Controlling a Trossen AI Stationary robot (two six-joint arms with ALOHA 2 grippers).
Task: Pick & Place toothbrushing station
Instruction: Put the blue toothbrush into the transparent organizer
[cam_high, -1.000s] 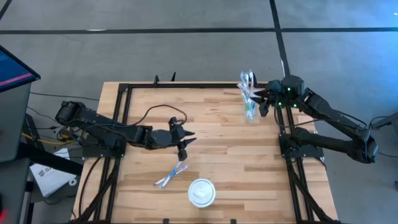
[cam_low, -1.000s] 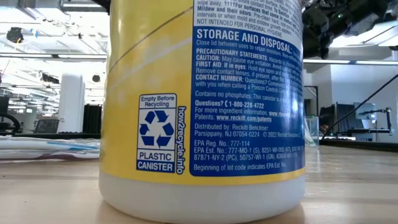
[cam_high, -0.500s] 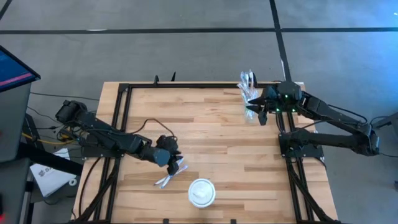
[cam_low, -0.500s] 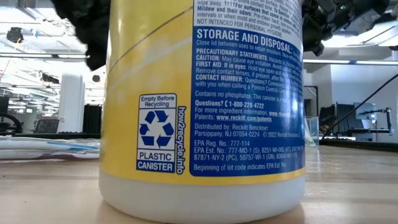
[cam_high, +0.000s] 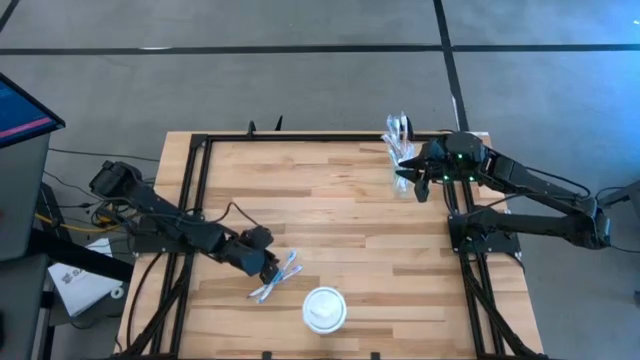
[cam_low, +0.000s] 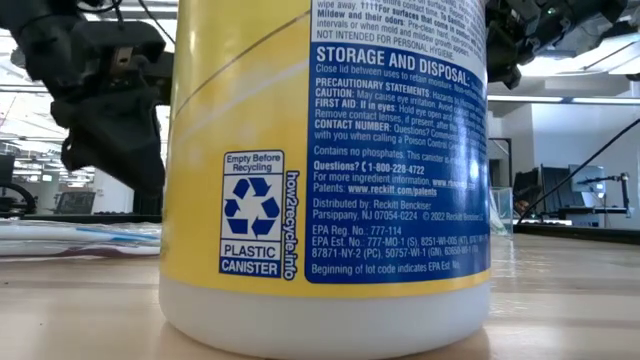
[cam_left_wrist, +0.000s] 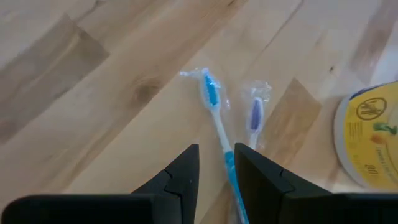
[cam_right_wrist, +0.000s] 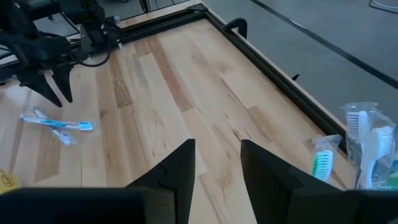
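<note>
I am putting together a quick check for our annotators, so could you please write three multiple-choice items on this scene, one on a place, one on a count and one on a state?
1. Where does the tumbler holding toothbrushes stand?
A. At the table's far edge beside the right gripper
B. At the near edge beside the canister
C. In the middle of the table

2. How many wrapped toothbrushes lie loose on the wood under the left gripper?
A. Two
B. Four
C. None

3. How are the left gripper's fingers?
A. Apart, with the blue-headed brush's handle showing between them
B. Shut tight with nothing between them
C. Clamped on the tumbler

Answers: 1 A, the high view shows it at the far edge by the right arm. 2 A, the left wrist view shows two side by side. 3 A, that view shows a gap with the handle in it.
</note>
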